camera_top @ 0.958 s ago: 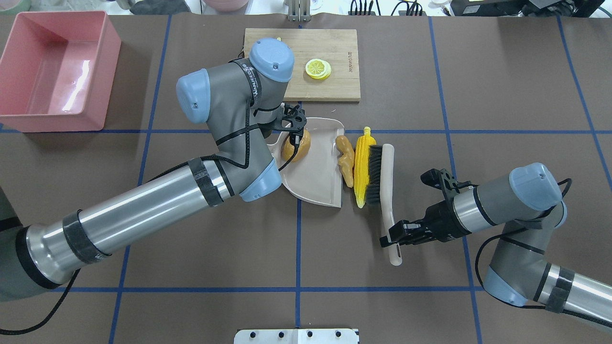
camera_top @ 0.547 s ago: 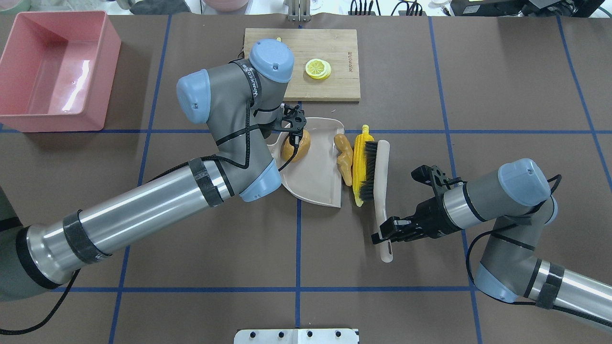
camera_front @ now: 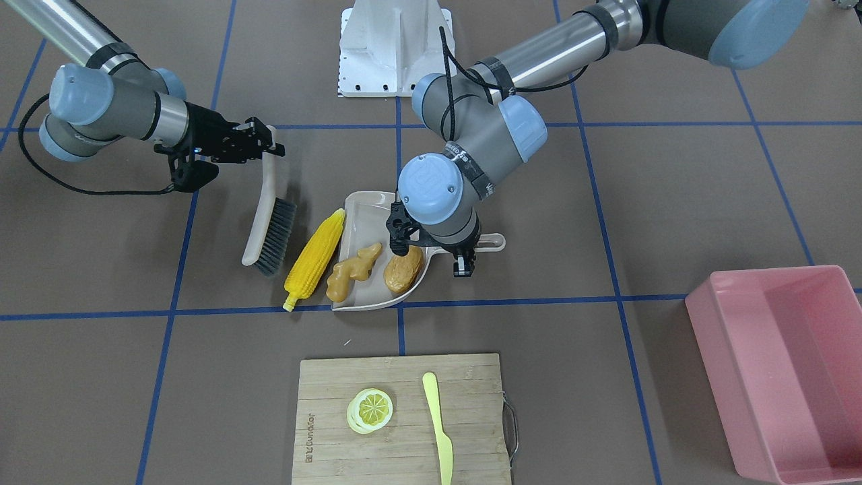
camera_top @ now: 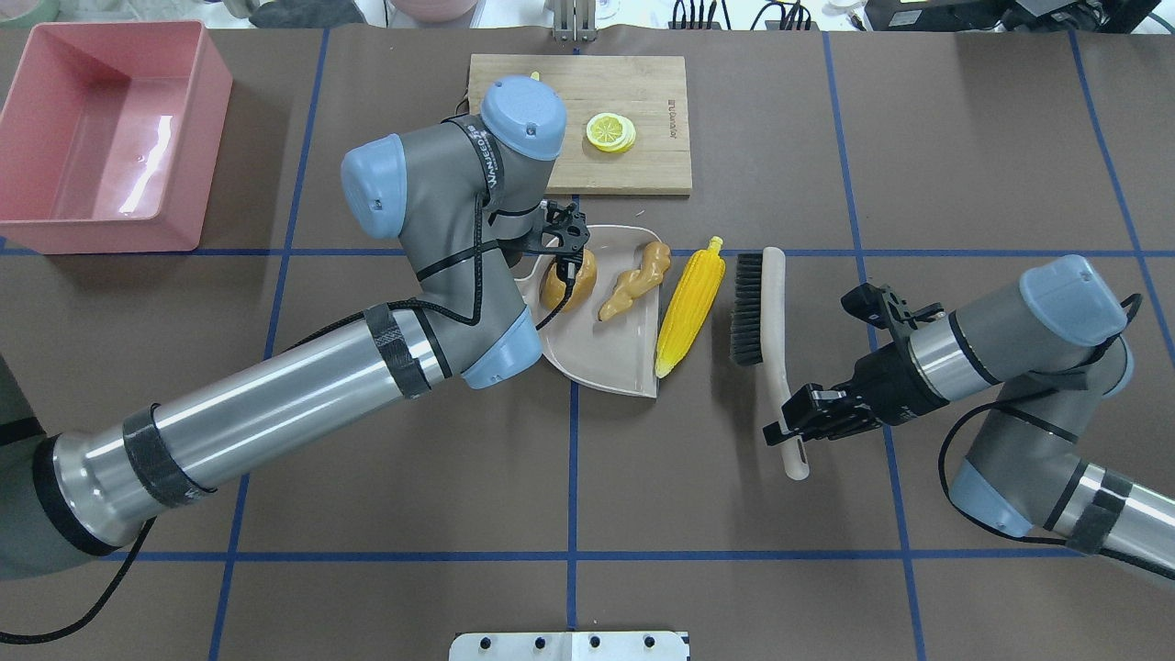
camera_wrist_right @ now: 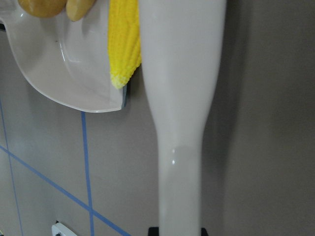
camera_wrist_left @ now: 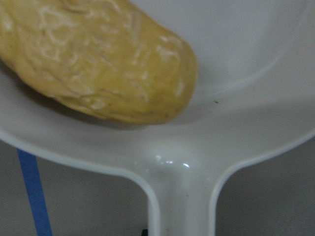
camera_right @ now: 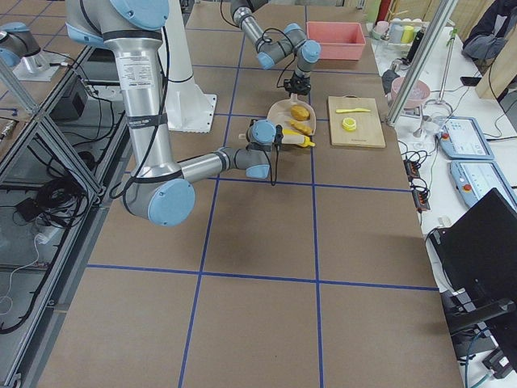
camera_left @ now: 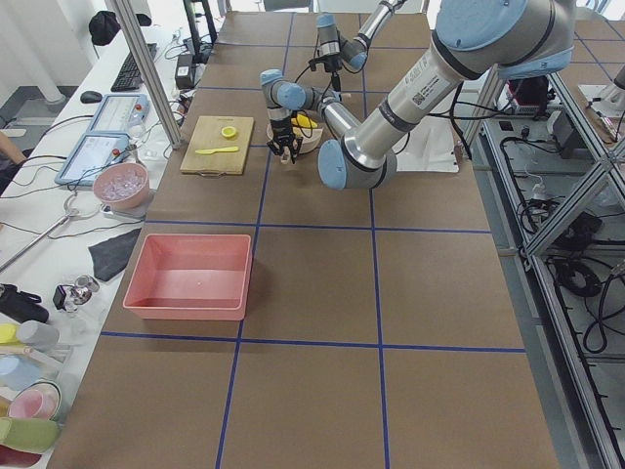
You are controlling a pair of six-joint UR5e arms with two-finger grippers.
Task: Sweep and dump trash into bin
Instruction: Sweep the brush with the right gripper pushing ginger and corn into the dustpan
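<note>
The beige dustpan (camera_top: 610,353) holds the brown potato (camera_top: 576,275) and the tan ginger root (camera_top: 633,280). The yellow corn cob (camera_top: 688,301) lies tilted on the table, its near tip at the pan's lip. My left gripper (camera_front: 452,250) is shut on the dustpan handle; the left wrist view shows the handle (camera_wrist_left: 179,196) and the potato (camera_wrist_left: 103,64). My right gripper (camera_top: 791,424) is shut on the handle of a beige brush (camera_top: 748,308), which is a short gap to the right of the corn. The pink bin (camera_top: 197,138) stands at the far left and is empty.
A wooden cutting board (camera_top: 643,92) lies behind the dustpan with a lemon slice (camera_top: 610,131) and a yellow-green knife (camera_front: 438,424) on it. Blue tape lines cross the brown table. A white base plate (camera_top: 569,645) sits at the near edge.
The brush pushed the ginger into the dustpan and the corn against its lip, then drew back to the right with my right gripper. The corn now lies tilted. The left arm has not moved.
</note>
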